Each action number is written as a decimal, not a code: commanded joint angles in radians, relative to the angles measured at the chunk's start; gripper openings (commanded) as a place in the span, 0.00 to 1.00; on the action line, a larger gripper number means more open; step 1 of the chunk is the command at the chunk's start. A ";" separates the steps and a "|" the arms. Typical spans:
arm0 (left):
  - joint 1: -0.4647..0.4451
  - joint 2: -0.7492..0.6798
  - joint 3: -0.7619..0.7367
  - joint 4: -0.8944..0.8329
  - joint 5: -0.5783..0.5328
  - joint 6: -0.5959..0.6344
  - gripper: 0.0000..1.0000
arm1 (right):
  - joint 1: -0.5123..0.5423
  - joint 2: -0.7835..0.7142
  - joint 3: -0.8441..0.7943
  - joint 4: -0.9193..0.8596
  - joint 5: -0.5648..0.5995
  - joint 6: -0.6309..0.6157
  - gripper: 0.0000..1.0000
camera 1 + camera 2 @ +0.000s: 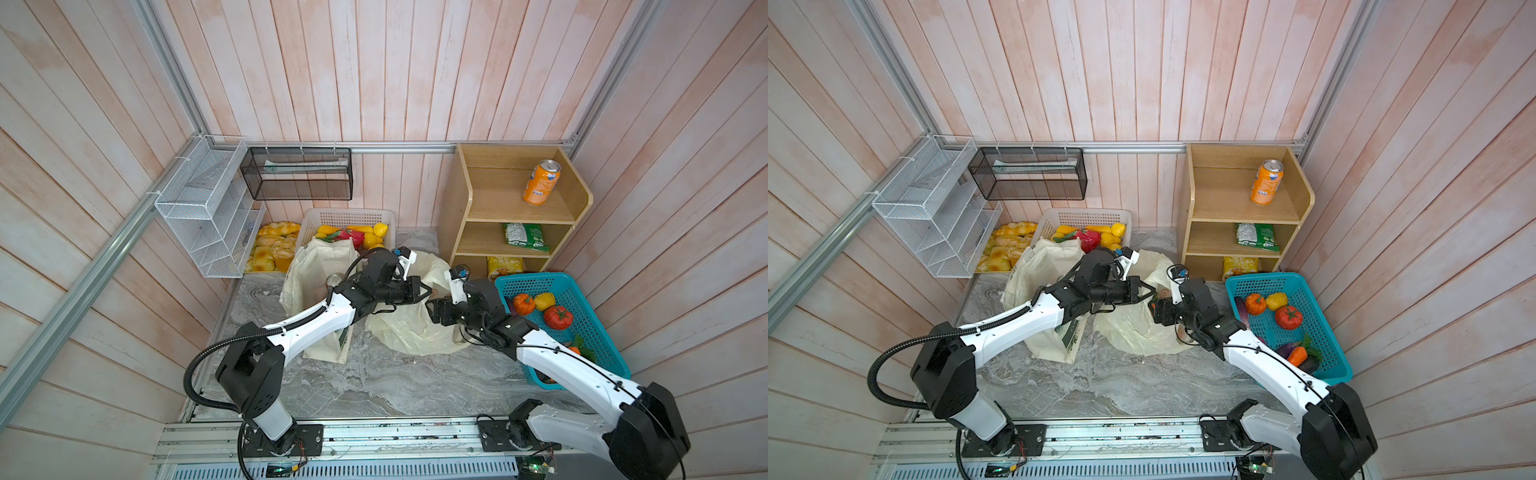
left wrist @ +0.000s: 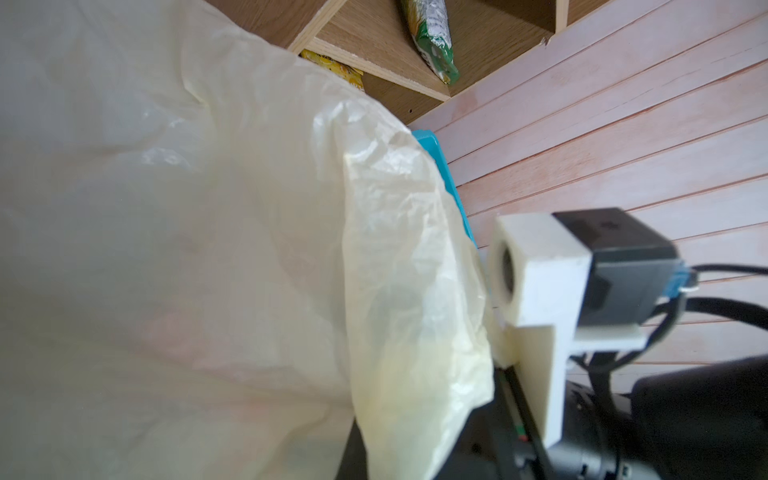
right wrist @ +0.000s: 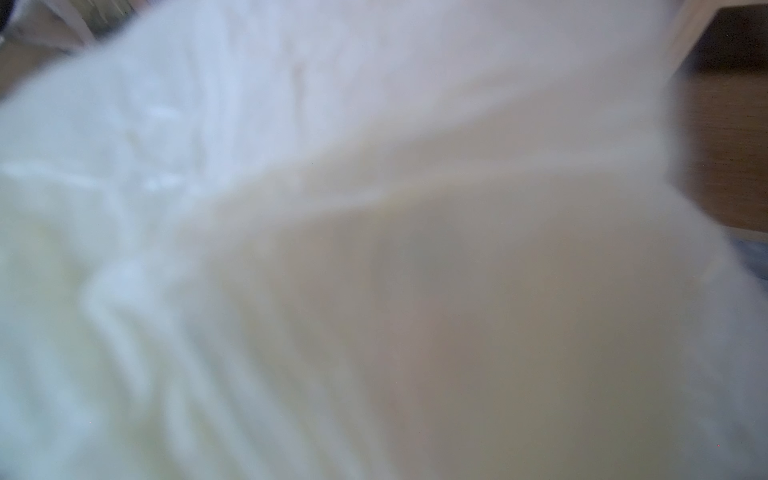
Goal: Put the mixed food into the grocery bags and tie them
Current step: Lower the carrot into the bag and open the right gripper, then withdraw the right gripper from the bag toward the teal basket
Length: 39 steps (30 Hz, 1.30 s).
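Observation:
The pale-yellow plastic bag (image 1: 399, 328) lies crumpled mid-table, its mouth lifted toward the shelf. My left gripper (image 1: 428, 289) reaches across and is shut on the bag's raised rim; in the left wrist view the plastic (image 2: 249, 249) drapes over the jaws. My right gripper (image 1: 432, 309) sits at the bag's mouth, just in front of the left one. Plastic (image 3: 374, 249) fills the right wrist view and hides its jaws. The cream cloth tote (image 1: 316, 266) stands left of the bag with a can's silver top (image 1: 332, 279) showing inside. An orange toy carrot (image 1: 1296, 356) lies in the blue basket (image 1: 1304, 279). The purple snack packet is out of view.
A wooden shelf (image 1: 465, 195) at the back right holds an orange soda can (image 1: 541, 183), a green packet (image 1: 525, 237) and a yellow packet (image 1: 505, 266). The blue basket also holds toy vegetables. A white basket (image 1: 349, 216) of toy fruit and bread (image 1: 272, 247) stand behind the tote. Wire racks (image 1: 208, 208) hang on the left wall.

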<state>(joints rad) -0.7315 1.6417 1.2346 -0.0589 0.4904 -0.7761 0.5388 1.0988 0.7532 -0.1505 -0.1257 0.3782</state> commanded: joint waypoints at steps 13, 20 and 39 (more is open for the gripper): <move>-0.003 -0.043 -0.153 0.181 -0.015 -0.152 0.00 | -0.112 -0.193 0.278 -0.132 -0.238 0.206 0.73; -0.001 -0.035 -0.149 0.167 -0.004 -0.132 0.00 | -0.350 -0.173 0.267 -0.291 -0.087 0.279 0.74; 0.018 -0.041 -0.158 0.137 -0.024 -0.048 0.00 | -0.517 -0.326 0.013 -0.197 -0.692 0.308 0.66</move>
<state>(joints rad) -0.7242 1.6161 1.0954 0.0883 0.4858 -0.8558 -0.0357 0.8005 0.7792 -0.4175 -0.6052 0.6712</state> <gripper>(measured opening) 0.055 0.662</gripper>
